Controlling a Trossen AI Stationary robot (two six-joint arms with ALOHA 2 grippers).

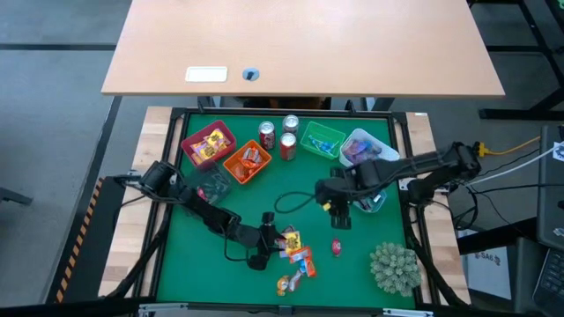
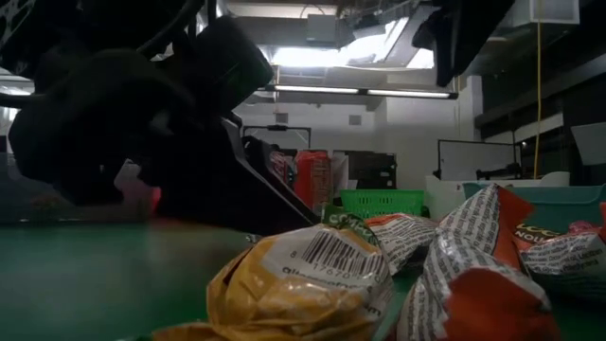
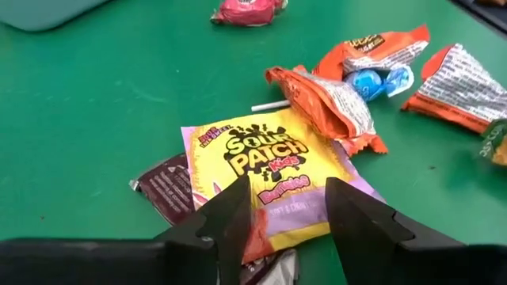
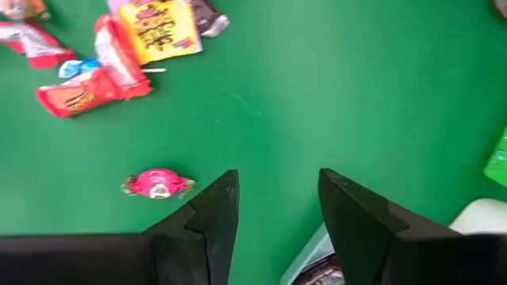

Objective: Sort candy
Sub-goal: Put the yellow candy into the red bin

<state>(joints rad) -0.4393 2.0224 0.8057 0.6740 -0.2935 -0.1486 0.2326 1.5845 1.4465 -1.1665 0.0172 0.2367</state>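
A pile of candy (image 1: 295, 251) lies on the green mat near its front middle. In it are a yellow Sour Patch packet (image 3: 269, 158), orange wrappers (image 3: 329, 99), a blue lollipop (image 3: 372, 81) and a dark wrapper (image 3: 170, 190). My left gripper (image 1: 269, 236) is low at the pile's left, open, one finger on each side of the packet's near end (image 3: 289, 210). My right gripper (image 1: 339, 216) hangs open over bare mat at centre right, with nothing between its fingers (image 4: 277, 178). A pink sweet (image 4: 158, 184) lies alone on the mat near it. My left gripper slants down from the table's left over the near end of the yellow packet (image 3: 289, 210), which lies flat on the mat. Its open fingers (image 3: 230, 222) flank that end. I cannot tell whether the fingertips touch the packet.
Along the far edge stand a pink bin (image 1: 209, 145), an orange bin (image 1: 247, 163), a green bin (image 1: 322, 139) and a clear bin (image 1: 366, 148), with three red cans (image 1: 287, 145) among them. A spiky plant ball (image 1: 394, 267) sits at the front right. More sweets (image 1: 286, 283) lie near the front edge.
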